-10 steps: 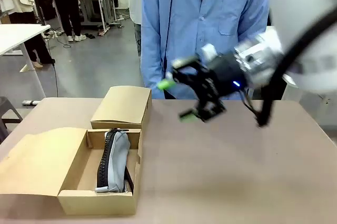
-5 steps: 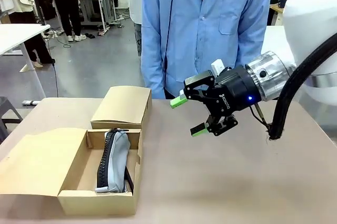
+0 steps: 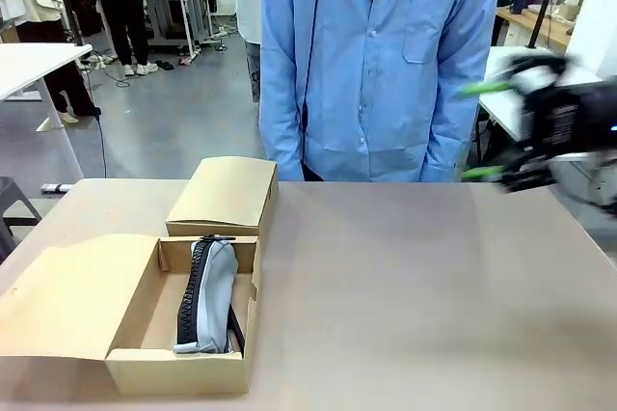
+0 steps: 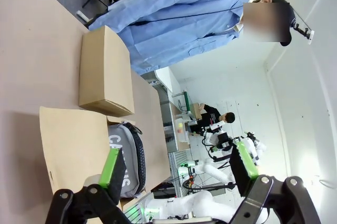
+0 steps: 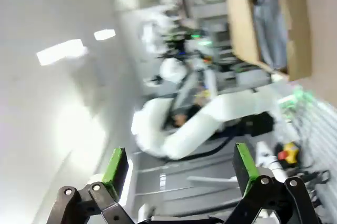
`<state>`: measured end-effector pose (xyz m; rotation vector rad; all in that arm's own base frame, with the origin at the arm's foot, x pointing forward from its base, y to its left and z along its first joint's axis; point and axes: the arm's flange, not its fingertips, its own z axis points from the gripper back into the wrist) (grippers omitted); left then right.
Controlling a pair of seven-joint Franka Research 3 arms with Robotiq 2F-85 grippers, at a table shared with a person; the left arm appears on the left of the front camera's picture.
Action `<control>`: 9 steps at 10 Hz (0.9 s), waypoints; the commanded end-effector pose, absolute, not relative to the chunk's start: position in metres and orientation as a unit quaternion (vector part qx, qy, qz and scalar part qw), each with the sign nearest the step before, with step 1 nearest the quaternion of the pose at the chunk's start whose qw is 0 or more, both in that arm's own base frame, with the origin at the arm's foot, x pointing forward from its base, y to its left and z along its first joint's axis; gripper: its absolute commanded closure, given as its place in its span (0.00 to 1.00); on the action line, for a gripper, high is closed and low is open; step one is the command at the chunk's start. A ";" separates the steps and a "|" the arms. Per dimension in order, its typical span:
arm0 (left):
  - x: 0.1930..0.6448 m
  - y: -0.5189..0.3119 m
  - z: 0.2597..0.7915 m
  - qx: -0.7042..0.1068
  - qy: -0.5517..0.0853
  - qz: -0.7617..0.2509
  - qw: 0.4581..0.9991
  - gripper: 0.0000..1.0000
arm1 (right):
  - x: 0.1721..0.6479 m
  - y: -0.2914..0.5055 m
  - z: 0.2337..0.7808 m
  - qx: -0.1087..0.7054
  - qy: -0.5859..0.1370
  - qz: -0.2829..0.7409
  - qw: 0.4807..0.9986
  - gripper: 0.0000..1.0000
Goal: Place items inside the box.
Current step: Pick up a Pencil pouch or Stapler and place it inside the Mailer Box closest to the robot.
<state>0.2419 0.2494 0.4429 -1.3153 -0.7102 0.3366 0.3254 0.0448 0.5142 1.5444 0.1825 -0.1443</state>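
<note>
An open cardboard box (image 3: 137,369) sits at the table's near left, and a grey zip pouch (image 3: 210,287) with a dark zip lies inside it. In the left wrist view the same pouch (image 4: 122,156), lettered "CAMPUS", lies in the box (image 4: 73,141) beyond my left gripper (image 4: 177,163), which is open and holds nothing. My right gripper (image 3: 485,131) hangs blurred above the table's far right edge, open and holding nothing. The right wrist view is blurred; there my right gripper (image 5: 180,164) stands open, with the box (image 5: 296,29) and pouch (image 5: 267,20) far off at the top right.
A closed cardboard box (image 3: 226,197) stands just behind the open one. A person in a blue shirt (image 3: 376,64) stands at the far edge with arms down. The open box's flap (image 3: 63,300) lies flat to the left.
My right gripper has swung from above the table's middle to the far right, staying open. The box and pouch have not moved.
</note>
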 end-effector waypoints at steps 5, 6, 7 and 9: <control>0.242 0.248 0.444 -0.599 -0.331 0.145 0.714 0.00 | 0.272 -0.096 0.418 0.716 0.022 -0.014 0.698 0.00; 0.242 0.248 0.444 -0.599 -0.331 0.145 0.714 0.00 | 0.287 -0.076 0.419 0.669 0.009 -0.054 0.741 0.00; 0.242 0.248 0.444 -0.599 -0.331 0.145 0.714 0.00 | 0.266 -0.116 0.426 0.756 0.033 -0.020 0.653 0.00; 0.242 0.248 0.444 -0.599 -0.331 0.145 0.714 0.00 | 0.266 -0.116 0.426 0.756 0.033 -0.020 0.653 0.00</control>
